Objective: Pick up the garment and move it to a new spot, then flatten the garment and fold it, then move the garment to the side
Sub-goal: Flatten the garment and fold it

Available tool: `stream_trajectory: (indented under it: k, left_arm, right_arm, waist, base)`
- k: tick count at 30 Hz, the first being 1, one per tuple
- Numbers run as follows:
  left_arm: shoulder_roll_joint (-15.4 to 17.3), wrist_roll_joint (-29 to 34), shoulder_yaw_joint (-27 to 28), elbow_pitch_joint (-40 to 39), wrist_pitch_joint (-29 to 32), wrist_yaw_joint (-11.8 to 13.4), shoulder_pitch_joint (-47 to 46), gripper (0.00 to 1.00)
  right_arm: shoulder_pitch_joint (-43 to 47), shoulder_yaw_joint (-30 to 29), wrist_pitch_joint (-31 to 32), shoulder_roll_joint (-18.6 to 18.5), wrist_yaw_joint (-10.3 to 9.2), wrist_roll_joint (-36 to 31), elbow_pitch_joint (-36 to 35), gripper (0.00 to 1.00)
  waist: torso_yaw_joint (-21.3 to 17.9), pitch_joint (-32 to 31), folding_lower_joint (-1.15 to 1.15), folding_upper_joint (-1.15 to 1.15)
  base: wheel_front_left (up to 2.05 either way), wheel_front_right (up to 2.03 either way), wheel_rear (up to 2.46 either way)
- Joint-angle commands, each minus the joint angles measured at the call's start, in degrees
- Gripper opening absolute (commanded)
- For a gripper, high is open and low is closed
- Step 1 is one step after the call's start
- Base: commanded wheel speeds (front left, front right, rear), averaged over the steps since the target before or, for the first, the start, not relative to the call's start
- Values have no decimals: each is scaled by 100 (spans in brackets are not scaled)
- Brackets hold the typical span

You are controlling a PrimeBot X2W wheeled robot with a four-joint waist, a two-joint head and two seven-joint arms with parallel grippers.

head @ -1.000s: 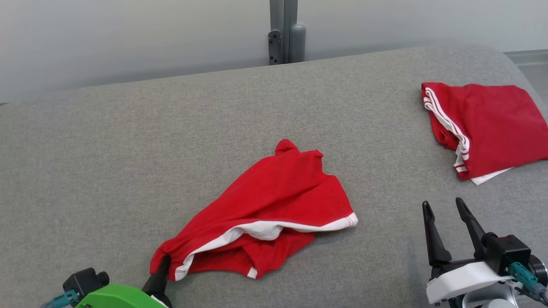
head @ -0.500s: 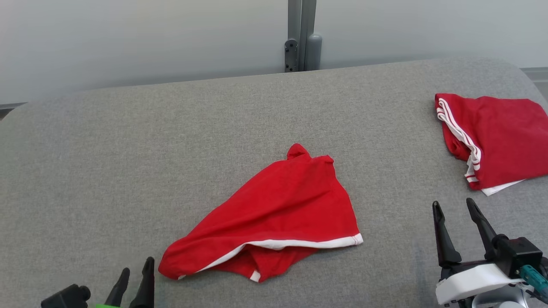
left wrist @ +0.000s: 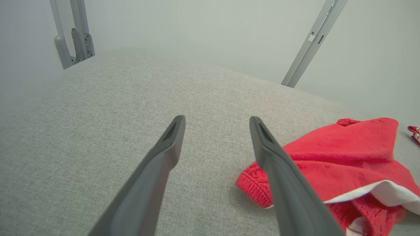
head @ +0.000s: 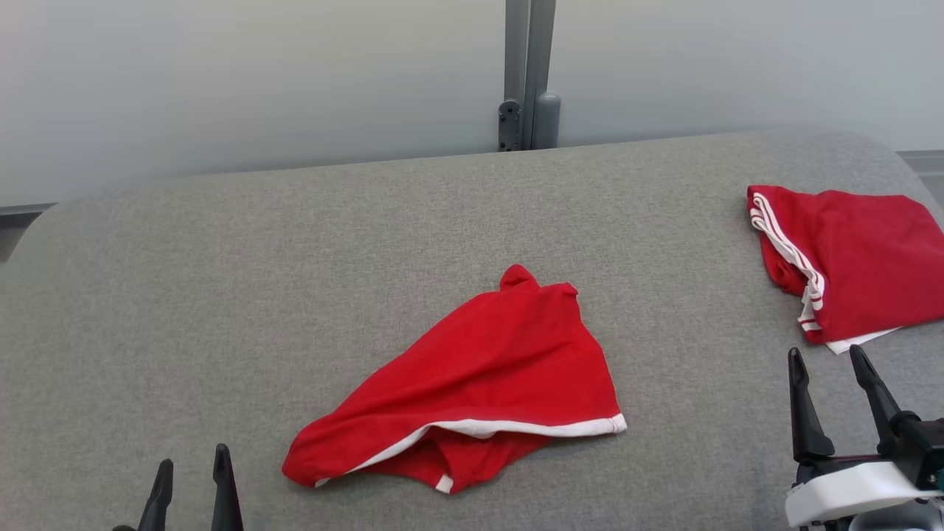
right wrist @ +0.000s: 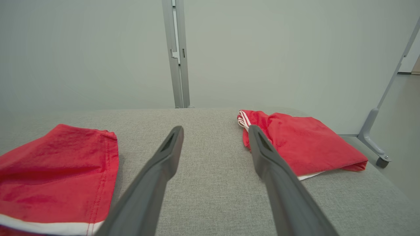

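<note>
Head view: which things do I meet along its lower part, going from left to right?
left tool → crumpled red garment → right tool

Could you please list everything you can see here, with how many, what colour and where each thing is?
crumpled garment: one, red with white trim, unfolded, middle of the table, toward its near edge
folded garment: one, red with white stripes, right end of the table
table: one, grey fabric top, under both garments
upright post: one, grey metal, behind the table's far edge
angled strut: one, grey metal, past the table's right end
wall: one, pale, behind the table
left gripper: one, dark fingers, open, holding nothing, near edge left of the crumpled garment
right gripper: one, dark fingers, open, holding nothing, near edge just short of the folded garment
</note>
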Motion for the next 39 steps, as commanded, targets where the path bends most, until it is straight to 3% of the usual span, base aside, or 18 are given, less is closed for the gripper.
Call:
stream_trajectory:
  k: [1, 6, 10, 23, 30, 34, 39]
  left_arm:
    - [-134, 305, 219, -46, -12, -142, 134, 100]
    - [-585, 1116, 908, 14, -12, -705, 291, 100]
    - [-764, 1503, 1142, 226, -13, -983, 204, 100]
    - [-886, 1667, 942, 267, -14, -1098, -77, 100]
    - [-757, 1514, 836, 186, -14, -1100, -84, 100]
    - [-483, 1199, 383, 318, -12, -1100, 207, 100]
    - [12, 689, -329, 686, 63, -1099, 213, 100]
  right_arm:
    - [70, -3, -14, 1, -8, -43, 2, 100]
    - [154, -14, -14, 64, -8, -114, 76, 100]
    - [233, 47, -14, 103, -8, -170, 193, 100]
    - [137, 140, -14, 178, -8, -149, 287, 100]
    - [34, 346, -14, 207, -8, -4, 217, 100]
    - [-38, 984, 70, 13, -8, 344, 651, 100]
    - [-378, 1927, 948, -410, -8, 983, 755, 100]
  waist:
    - [-62, -46, 0, 0]
    - [-144, -89, 0, 0]
    - [-178, -103, 0, 0]
    - [-193, -77, 0, 0]
    - [-187, -99, 0, 0]
    - [-215, -124, 0, 0]
    - [-173, -42, 0, 0]
  base:
    - [0, 0, 0]
    - [0, 0, 0]
    - [0, 0, 0]
    - [0, 0, 0]
    - [0, 0, 0]
    - [0, 0, 0]
    - [0, 0, 0]
